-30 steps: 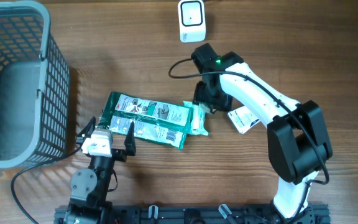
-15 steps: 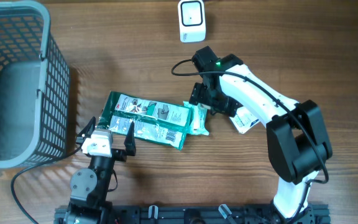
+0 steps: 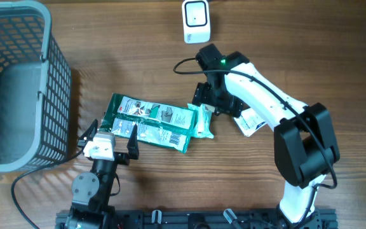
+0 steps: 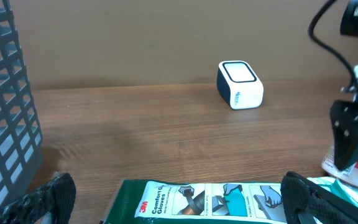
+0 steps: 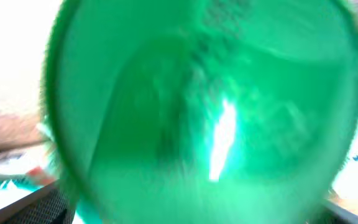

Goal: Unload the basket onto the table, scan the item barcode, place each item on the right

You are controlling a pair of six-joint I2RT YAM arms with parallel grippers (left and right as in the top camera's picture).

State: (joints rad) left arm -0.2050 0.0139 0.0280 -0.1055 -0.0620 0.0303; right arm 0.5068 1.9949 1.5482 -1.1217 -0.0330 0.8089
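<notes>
Right gripper: jaws spread wide, apparently empty, just beside pale mint-green film packet. Packet lies mid-table, 6 o'clock of white boxy scanner. Left gripper also wide. Risk: the thin, flat packet slips when pinched, or drags the touching dark green glove pack.

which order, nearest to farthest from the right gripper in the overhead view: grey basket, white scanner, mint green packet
1. mint green packet, right beside the right gripper, toward the robot base
2. white scanner, at the table's far edge
3. grey basket, far off on the left side
</notes>
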